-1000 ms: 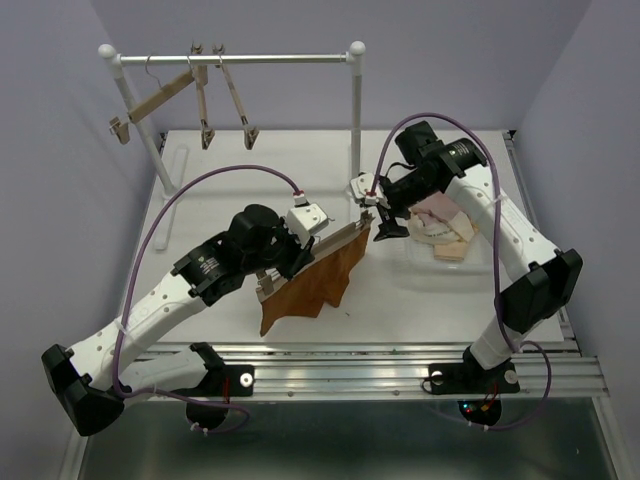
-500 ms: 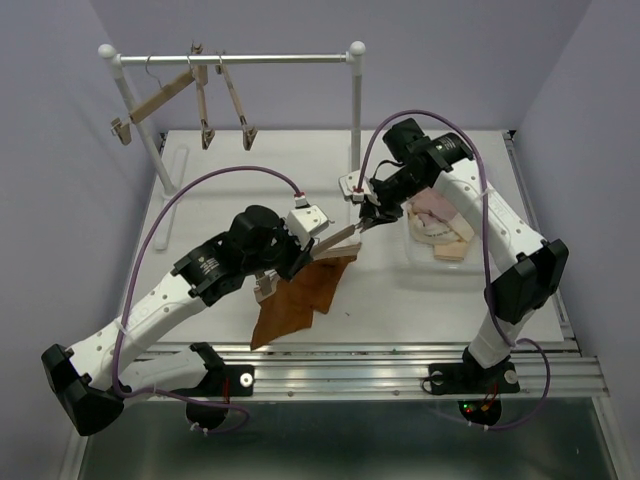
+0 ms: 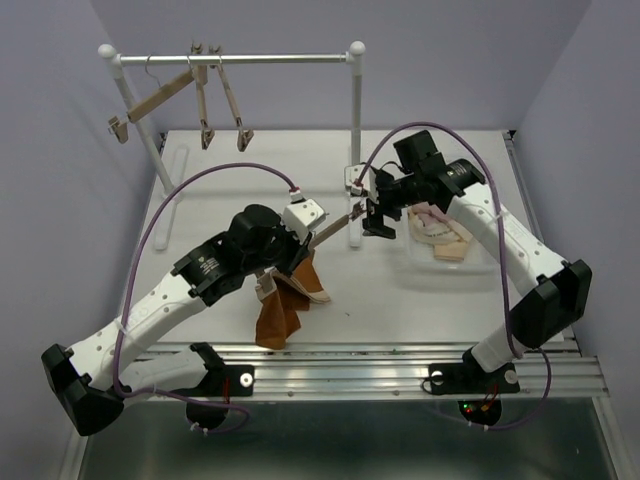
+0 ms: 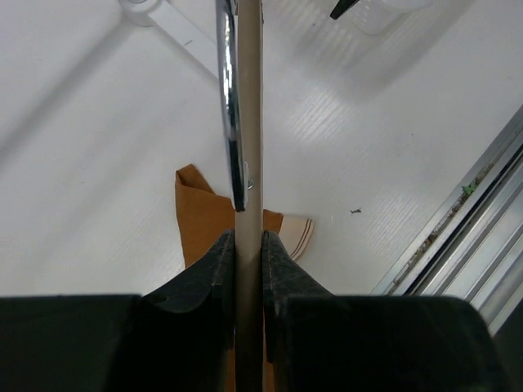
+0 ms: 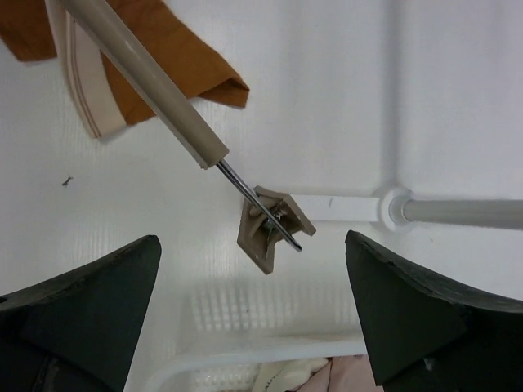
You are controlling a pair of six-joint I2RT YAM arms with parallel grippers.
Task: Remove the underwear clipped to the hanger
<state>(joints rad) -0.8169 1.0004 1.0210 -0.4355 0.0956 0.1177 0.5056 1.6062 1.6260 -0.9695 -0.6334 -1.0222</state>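
Note:
My left gripper [image 3: 299, 247] is shut on the beige bar of the hanger [image 3: 338, 224] and holds it slanted above the table; the left wrist view shows the jaws clamped on the bar [image 4: 248, 122]. The rust brown underwear [image 3: 276, 315] hangs bunched under the hanger's near left end, above the table. It also shows in the left wrist view [image 4: 203, 220] and the right wrist view [image 5: 176, 61]. My right gripper [image 3: 378, 217] is open and empty. The hanger's bare right clip [image 5: 270, 235] sits between its fingertips. The cream underwear [image 3: 441, 235] and the pink underwear [image 3: 438, 212] lie in the clear basket [image 3: 482, 264].
A white clothes rack [image 3: 235, 59] stands at the back with three empty wooden clip hangers [image 3: 205, 112] on it. Its right post [image 3: 356, 120] and foot [image 5: 394, 208] stand just behind the right gripper. A metal rail [image 3: 400, 368] runs along the near table edge.
The brown underwear came off the hanger's right clip and dropped into a bunch at the left end. My right gripper opened and backed slightly off the clip. The hanger's right end rose.

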